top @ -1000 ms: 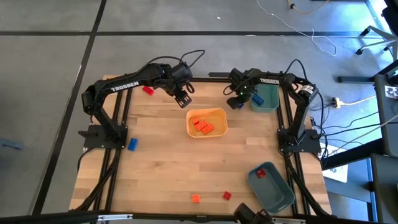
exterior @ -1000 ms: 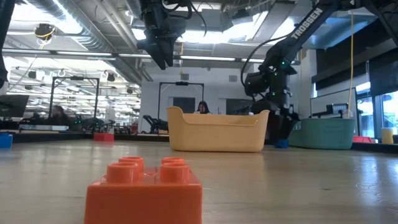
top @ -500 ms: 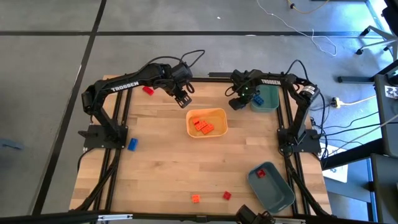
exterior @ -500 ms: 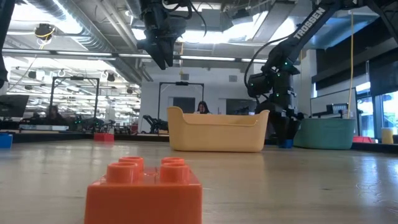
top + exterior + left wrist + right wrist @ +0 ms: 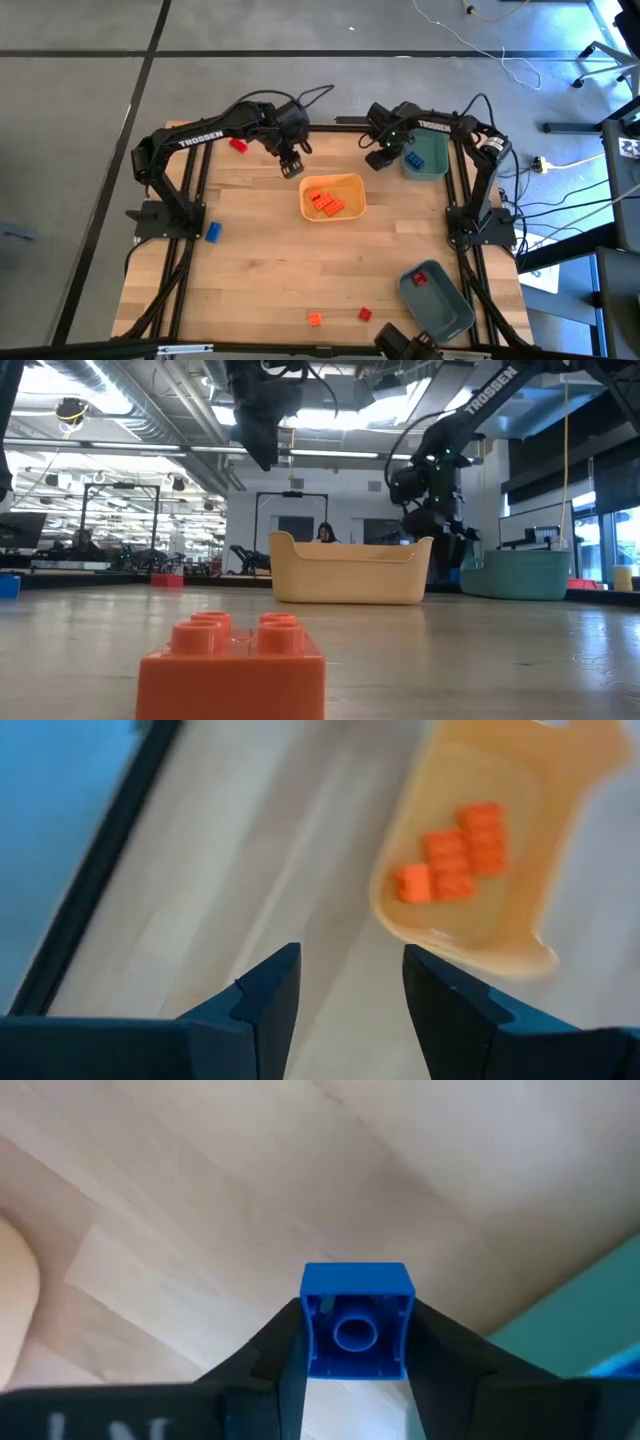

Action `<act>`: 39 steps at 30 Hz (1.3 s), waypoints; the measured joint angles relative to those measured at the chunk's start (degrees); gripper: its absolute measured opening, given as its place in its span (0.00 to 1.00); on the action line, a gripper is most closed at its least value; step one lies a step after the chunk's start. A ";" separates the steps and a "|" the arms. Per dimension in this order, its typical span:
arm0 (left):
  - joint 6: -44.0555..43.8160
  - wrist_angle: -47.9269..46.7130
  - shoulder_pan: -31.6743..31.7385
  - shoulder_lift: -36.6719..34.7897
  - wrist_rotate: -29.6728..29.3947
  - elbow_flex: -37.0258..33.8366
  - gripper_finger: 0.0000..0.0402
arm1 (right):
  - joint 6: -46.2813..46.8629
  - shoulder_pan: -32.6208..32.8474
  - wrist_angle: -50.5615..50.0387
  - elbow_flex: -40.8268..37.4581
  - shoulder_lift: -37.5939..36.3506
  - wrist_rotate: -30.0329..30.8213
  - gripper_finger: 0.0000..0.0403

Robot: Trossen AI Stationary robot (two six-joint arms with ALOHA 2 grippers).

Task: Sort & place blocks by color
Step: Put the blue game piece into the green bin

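1. Blue block (image 5: 356, 1320): small hard plastic brick, prob. light, stiff, slick-sided. Best held across two flat opposite sides, as it is held now; hollow underside faces the wrist cam.
2. Right gripper (image 5: 380, 157) is clamped on that block, fingers pressed to both flanks. It hangs above the wood, just beside the far teal bin (image 5: 432, 160), on the bin's side toward the yellow tray (image 5: 352, 185).
3. Block sits right between the fingertips, not yet over the bin. Another blue brick (image 5: 411, 159) is inside the bin.
4. Left gripper (image 5: 291, 166): fingers apart, holding nothing, just beside the tray's far corner. Orange blocks (image 5: 455, 865) lie in the tray.
5. Judgement: thin grip margin; a slip looks possible if the block is knocked on the bin rim.
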 joint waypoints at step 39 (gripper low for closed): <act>9.11 0.31 0.04 0.00 8.08 0.00 0.42 | -2.21 -12.27 -15.29 0.83 -0.15 19.56 0.45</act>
